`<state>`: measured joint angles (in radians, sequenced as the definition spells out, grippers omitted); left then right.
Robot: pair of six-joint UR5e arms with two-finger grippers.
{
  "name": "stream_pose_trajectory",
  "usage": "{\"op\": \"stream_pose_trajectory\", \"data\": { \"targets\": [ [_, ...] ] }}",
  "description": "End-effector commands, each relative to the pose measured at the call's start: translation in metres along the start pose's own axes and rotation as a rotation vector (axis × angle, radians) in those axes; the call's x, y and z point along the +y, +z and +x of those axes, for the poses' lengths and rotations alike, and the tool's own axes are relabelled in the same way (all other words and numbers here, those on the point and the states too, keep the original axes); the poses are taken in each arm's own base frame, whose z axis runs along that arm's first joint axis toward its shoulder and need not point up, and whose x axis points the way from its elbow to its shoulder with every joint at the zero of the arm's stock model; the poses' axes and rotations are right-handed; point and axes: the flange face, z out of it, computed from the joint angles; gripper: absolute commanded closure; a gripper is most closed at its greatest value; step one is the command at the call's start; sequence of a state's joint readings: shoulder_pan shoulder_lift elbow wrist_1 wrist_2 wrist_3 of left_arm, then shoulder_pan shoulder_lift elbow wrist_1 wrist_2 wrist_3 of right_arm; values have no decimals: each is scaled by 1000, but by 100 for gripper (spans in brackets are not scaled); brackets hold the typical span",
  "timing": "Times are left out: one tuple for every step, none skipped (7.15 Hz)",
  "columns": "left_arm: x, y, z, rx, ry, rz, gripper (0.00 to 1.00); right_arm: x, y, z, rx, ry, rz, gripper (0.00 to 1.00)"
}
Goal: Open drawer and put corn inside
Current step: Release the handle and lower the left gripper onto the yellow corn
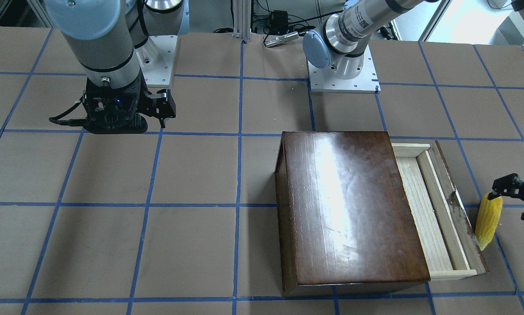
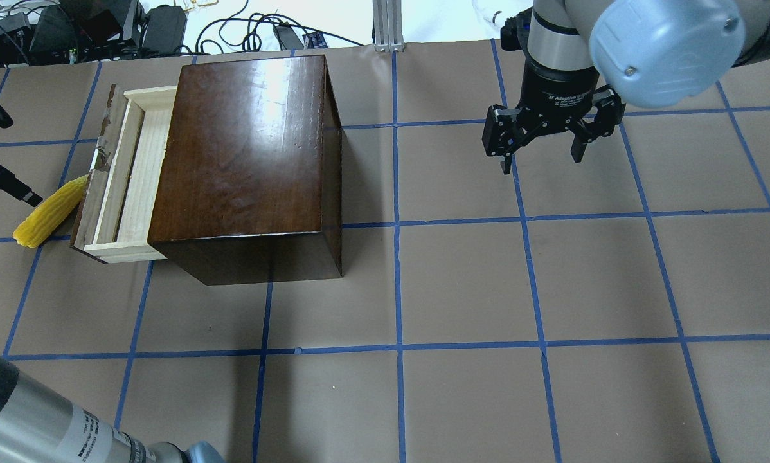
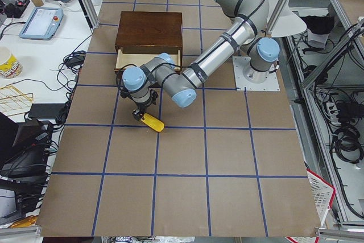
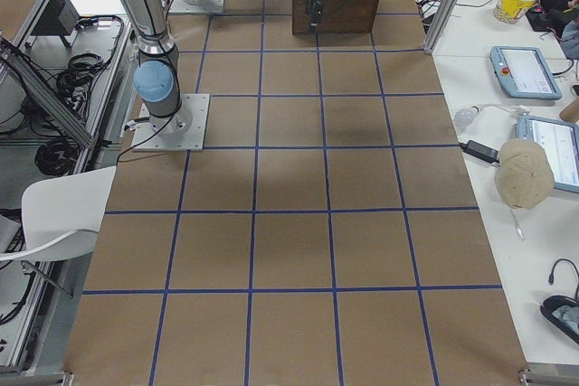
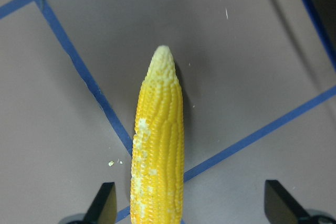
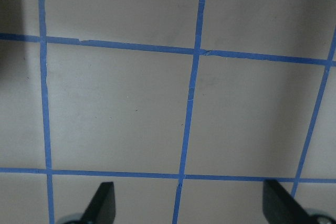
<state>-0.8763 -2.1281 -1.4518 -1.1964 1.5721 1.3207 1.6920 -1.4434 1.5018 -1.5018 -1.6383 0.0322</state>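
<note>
- The left claw (image 5: pixel 191 203) is held wide open and low over the corn (image 5: pixel 157 150), with nothing clamped. In the wrist view the corn is seen between the fingers, nearer the one at 7 o'clock, with its tip toward 12 o'clock.
- In the overhead view the corn is laid on the surface (image 2: pixel 462 283), its long axis running from 8 to 2 o'clock, just beside the front panel of the drawer (image 2: pixel 142 173).
- The drawer is pulled out of the box (image 2: pixel 250 148) and lies at about 2 o'clock from the corn. A lift over the front panel is judged necessary.
- The right claw (image 2: pixel 542 163) is held open and empty, well apart toward 3 o'clock. Small lettering can be seen on its wrist label.
</note>
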Motion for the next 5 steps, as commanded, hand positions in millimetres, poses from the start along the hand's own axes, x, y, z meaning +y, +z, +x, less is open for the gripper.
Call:
{"op": "stream_pose_trajectory", "data": {
  "targets": [
    [13,38,0,-50,70,-5,0,0,0,0,0,0,0,0],
    [14,43,2,-42,73,-8,0,0,0,0,0,0,0,0],
    [15,47,1,-39,86,-26,0,0,0,0,0,0,0,0],
    [18,53,-1,-36,92,-59,0,0,0,0,0,0,0,0],
    [18,56,-3,-34,92,-61,0,0,0,0,0,0,0,0]
  ]
}}
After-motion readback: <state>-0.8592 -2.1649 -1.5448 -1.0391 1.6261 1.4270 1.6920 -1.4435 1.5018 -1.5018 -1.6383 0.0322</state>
